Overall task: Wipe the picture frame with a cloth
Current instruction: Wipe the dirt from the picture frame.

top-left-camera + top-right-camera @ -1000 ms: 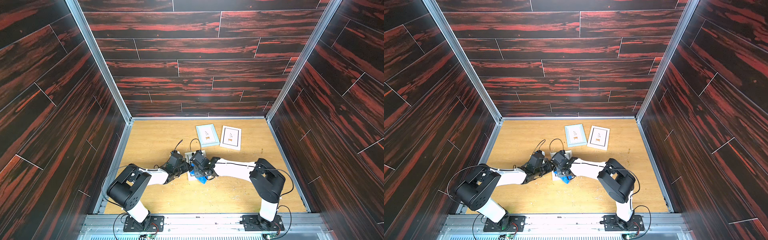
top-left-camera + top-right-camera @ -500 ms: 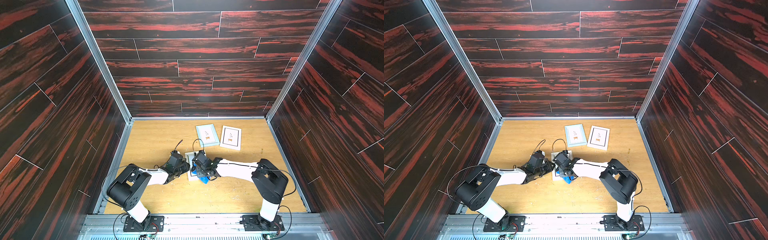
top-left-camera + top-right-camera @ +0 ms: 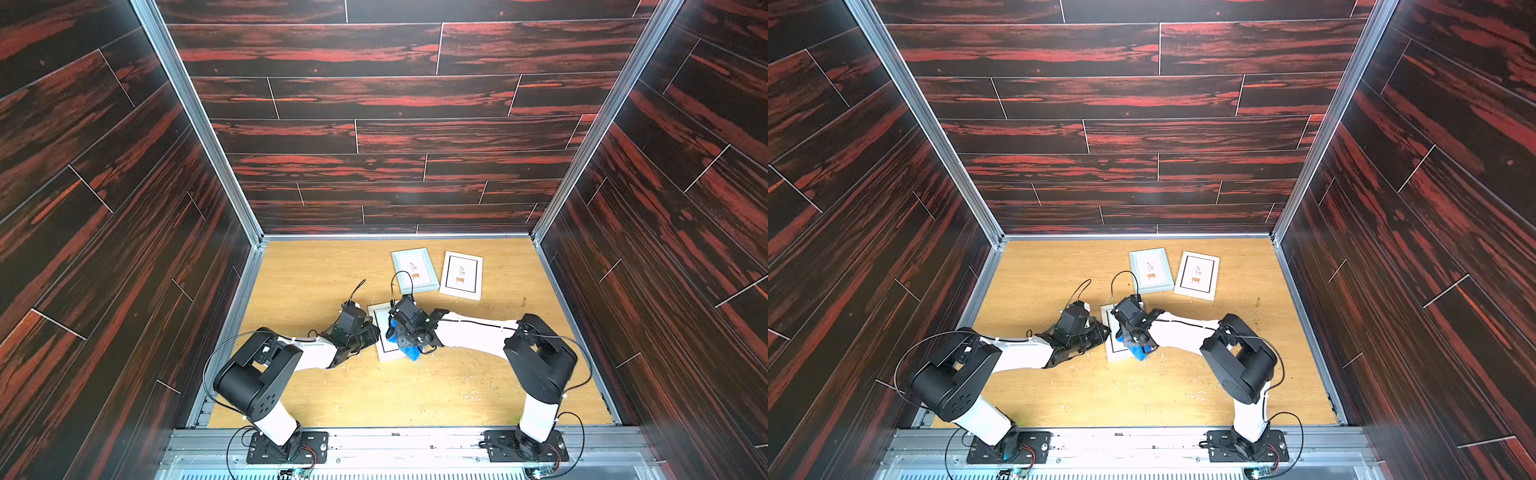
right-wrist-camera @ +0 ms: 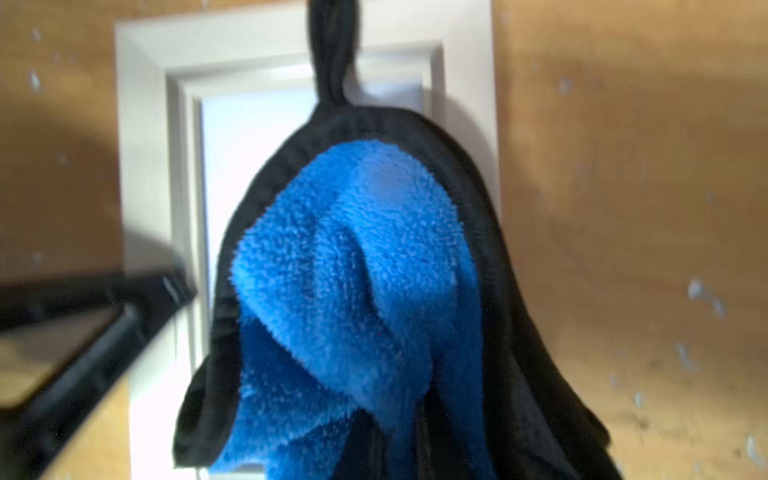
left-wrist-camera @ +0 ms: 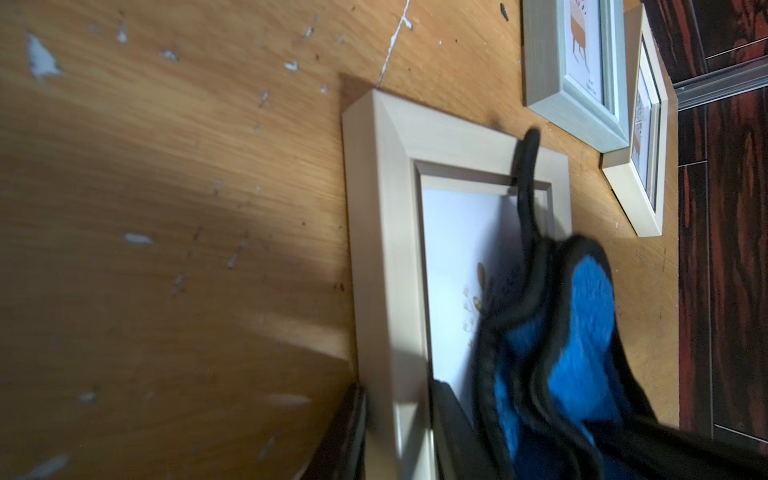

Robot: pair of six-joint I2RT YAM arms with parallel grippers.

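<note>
The right gripper (image 3: 400, 337) is pinching the cloth (image 4: 353, 270) with its jaws closed almost fully. The blue fabric is hanging in a bunch beneath it and draping over the glass of the picture frame (image 5: 386, 249), with the black loop lying across one short rail. The picture frame is lying flat on the table (image 3: 316, 274) between the two arms, and in both top views a blue corner of the cloth is spilling past its near edge. The left gripper (image 3: 371, 336) is clamping one long side rail of the picture frame, with its jaws a narrow way apart, one finger outside the rail and one inside. Farther back, a pale blue frame (image 3: 414, 270) and a white frame (image 3: 461, 275) are lying side by side.
</note>
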